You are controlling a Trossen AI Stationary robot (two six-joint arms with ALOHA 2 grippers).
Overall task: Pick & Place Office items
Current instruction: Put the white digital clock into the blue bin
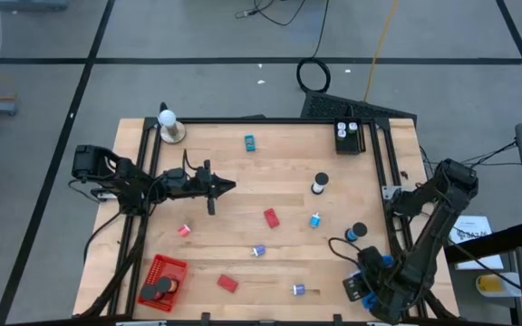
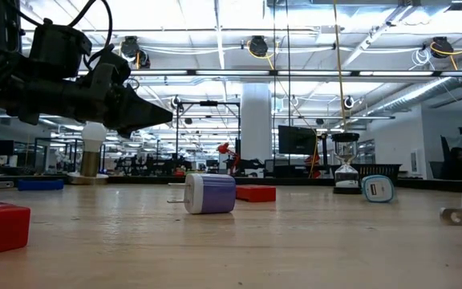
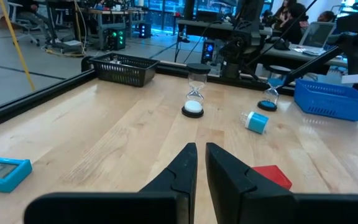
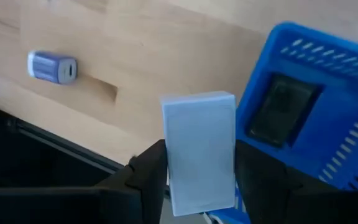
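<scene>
The pale wooden table [image 1: 270, 181] carries scattered office items. At its near right corner sits the blue mesh basket [image 4: 316, 99], presumably the drop point, since the right gripper [image 4: 197, 174] grips a pale blue-white rectangular block [image 4: 199, 149] just beside it. The left gripper [image 3: 201, 165] hovers mid-table, fingers nearly together, empty.

No readable text, labels, brands or numbers on anything.
</scene>
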